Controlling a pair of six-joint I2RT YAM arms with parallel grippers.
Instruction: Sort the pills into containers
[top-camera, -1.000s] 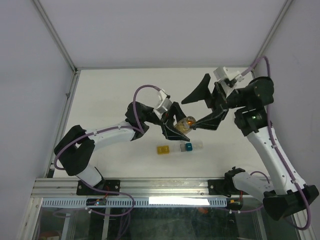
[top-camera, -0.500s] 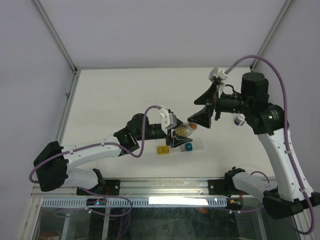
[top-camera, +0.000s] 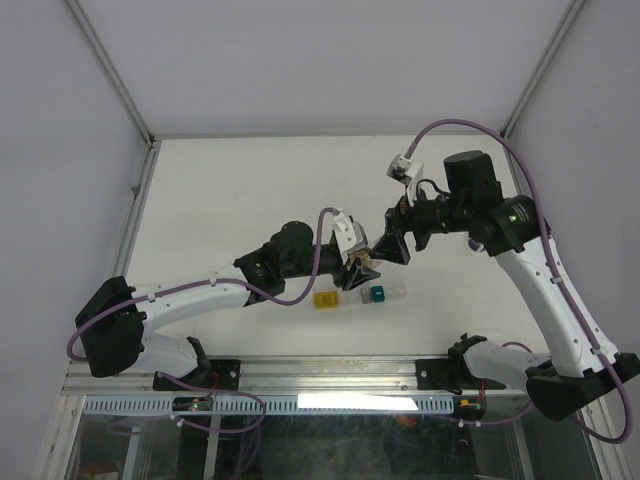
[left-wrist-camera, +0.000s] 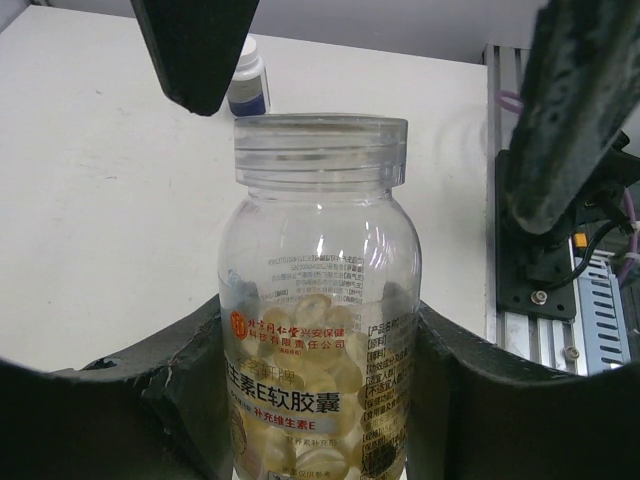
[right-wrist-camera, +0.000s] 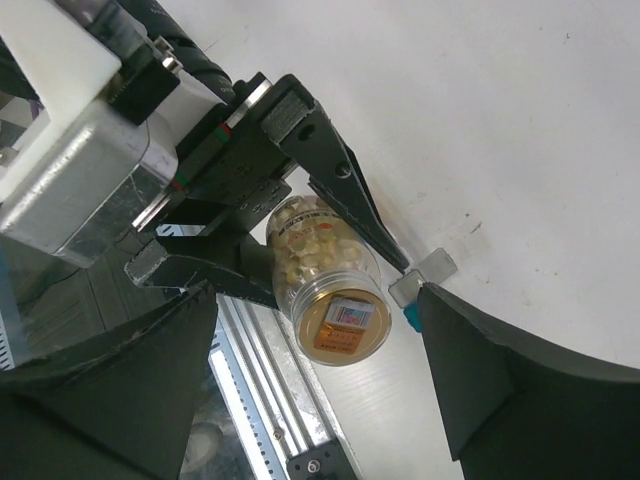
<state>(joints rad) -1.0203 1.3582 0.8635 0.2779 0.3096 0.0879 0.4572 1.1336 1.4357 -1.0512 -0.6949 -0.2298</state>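
My left gripper (left-wrist-camera: 318, 375) is shut on a clear bottle (left-wrist-camera: 318, 300) full of pale yellow pills (left-wrist-camera: 320, 330), and its clear screw cap (left-wrist-camera: 320, 150) is on. The bottle (top-camera: 363, 262) hangs tilted high above the containers. These form a short row of cells: yellow (top-camera: 325, 299), grey (top-camera: 357, 296), teal (top-camera: 377, 293) and clear (top-camera: 395, 291). My right gripper (right-wrist-camera: 318, 300) is open, with one finger (right-wrist-camera: 150, 380) on each side of the cap (right-wrist-camera: 345, 325) and a gap to it on both sides.
A small white bottle with a blue label (left-wrist-camera: 247, 85) stands on the table beyond the held bottle. The aluminium rail (top-camera: 300, 372) runs along the table's near edge, close to the row of cells. A metal frame post (top-camera: 130, 235) borders the table's left side.
The left arm has stretched right and lowered the bottle toward the cells. The right gripper has swung in to straddle the cap, and its jaws have narrowed a little.
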